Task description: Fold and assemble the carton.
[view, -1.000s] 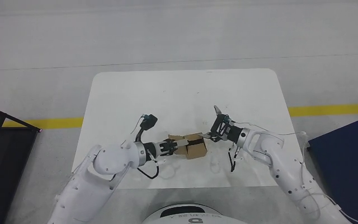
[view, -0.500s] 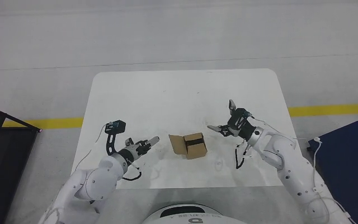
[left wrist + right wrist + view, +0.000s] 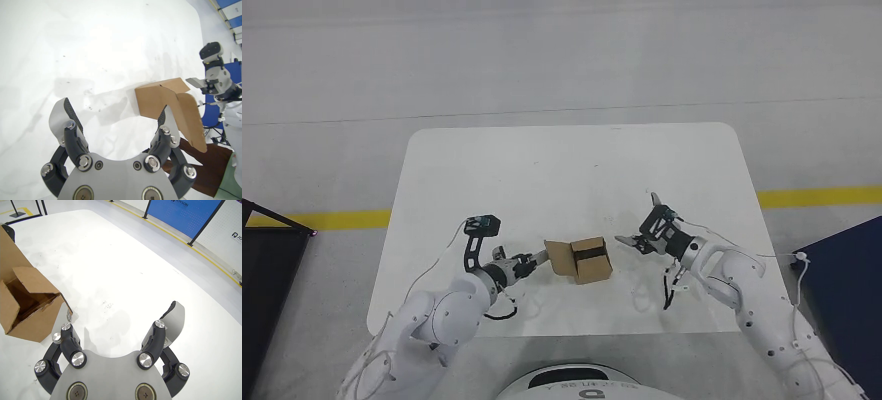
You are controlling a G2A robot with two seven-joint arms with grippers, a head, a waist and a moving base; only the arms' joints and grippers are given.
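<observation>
From above, one brown carton [image 3: 582, 259] lies on the white table [image 3: 572, 170], toward its near edge, with its small flaps folded in and its large left flap open. Two arms flank it, both low and angled inward. The left claw [image 3: 529, 263] is just beside the flap on its side, and the right claw [image 3: 636, 222] is near the opposite side.

At the left wrist, the left claw [image 3: 116, 106] is spread wide and empty, with the carton [image 3: 160, 102] just beyond one finger.

At the right wrist, the right claw [image 3: 122, 310] gapes empty, with the carton's [image 3: 28, 306] open mouth beside one finger.
</observation>
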